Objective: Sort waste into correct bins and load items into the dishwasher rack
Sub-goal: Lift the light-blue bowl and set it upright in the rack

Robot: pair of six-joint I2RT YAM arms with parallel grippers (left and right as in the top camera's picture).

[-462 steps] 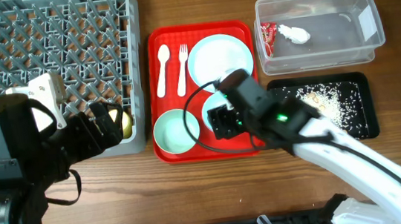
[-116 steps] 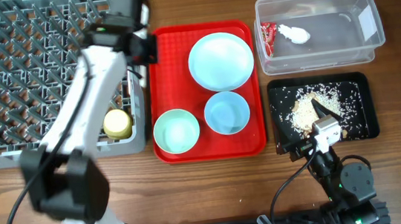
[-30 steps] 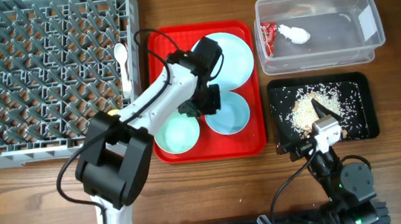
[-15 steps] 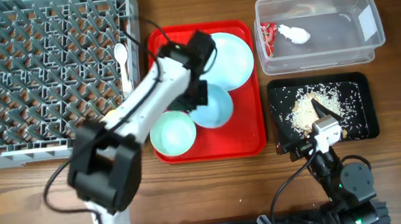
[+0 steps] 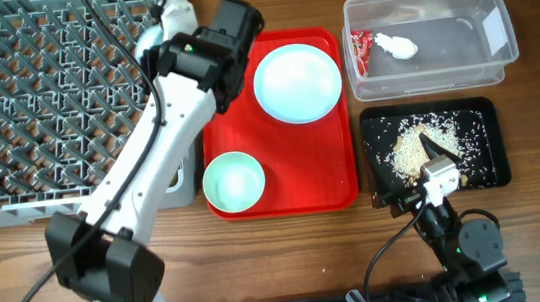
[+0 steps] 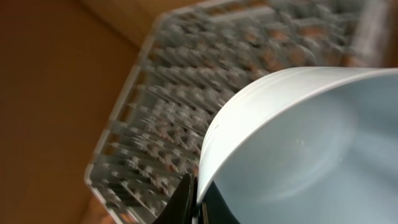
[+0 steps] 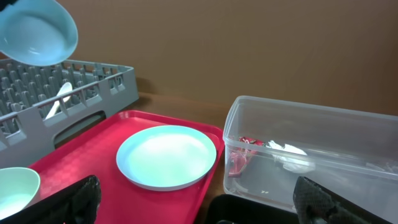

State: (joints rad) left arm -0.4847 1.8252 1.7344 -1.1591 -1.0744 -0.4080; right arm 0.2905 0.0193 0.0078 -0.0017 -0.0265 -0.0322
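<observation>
Left gripper (image 6: 194, 199) has its jaws clamped on the rim of the small blue bowl (image 6: 298, 149), up in the air by the rack (image 6: 155, 124), and it looks light, stiff and kinda slick, so that rim pinch could slip.

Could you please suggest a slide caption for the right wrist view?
A light-blue bowl held aloft near the grey rack; the plate sits on the red tray.

One light-blue bowl (image 7: 37, 28), formerly at the right front of the red tray (image 5: 333, 179), was lifted off it, clamped at the rim by the left gripper (image 6: 199, 200), and carried up over the tray-side edge of the dishwasher rack (image 5: 43, 94).
</observation>
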